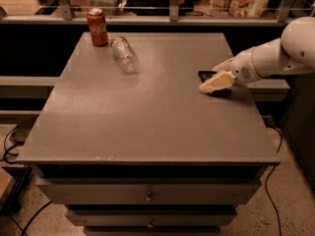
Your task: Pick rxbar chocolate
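The rxbar chocolate [205, 74] is a thin black wrapper lying flat near the right edge of the grey table [147, 107]. Its left end and front edge show; the middle is hidden under my gripper. My gripper [218, 78], cream-coloured on the white arm [275, 53], reaches in from the right and sits low on the table right over the bar, touching or nearly touching it.
A red soda can [97, 27] stands upright at the table's far left corner. A clear plastic bottle [123, 54] lies on its side just right of the can. Drawers [147, 195] run below the table's front edge. A railing and shelves stand behind the table.
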Robot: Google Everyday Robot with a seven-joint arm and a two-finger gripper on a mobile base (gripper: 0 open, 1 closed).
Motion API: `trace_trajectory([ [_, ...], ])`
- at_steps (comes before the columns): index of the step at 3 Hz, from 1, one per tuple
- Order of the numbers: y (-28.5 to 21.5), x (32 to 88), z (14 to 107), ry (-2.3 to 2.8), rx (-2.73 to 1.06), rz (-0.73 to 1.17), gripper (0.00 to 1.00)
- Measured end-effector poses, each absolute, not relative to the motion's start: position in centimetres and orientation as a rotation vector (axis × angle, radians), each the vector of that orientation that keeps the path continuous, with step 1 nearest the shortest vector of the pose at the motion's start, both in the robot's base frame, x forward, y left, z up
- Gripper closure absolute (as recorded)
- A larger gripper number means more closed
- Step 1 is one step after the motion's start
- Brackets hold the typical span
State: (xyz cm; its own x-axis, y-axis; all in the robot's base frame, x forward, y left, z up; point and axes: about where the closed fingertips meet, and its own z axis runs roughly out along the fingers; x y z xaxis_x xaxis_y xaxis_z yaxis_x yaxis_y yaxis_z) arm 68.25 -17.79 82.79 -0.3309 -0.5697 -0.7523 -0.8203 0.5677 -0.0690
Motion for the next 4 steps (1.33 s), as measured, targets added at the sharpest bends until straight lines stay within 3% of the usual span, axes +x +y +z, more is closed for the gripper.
trace_trajectory([
  [1,-17.8,68.2,83.1,2.038,-1.11,0.419,1.0],
  [2,-17.5,68.2,84.5,2.011,-1.119,0.41,1.0],
  [4,-14.4,66.6,103.5,1.662,-1.231,0.27,1.0],
])
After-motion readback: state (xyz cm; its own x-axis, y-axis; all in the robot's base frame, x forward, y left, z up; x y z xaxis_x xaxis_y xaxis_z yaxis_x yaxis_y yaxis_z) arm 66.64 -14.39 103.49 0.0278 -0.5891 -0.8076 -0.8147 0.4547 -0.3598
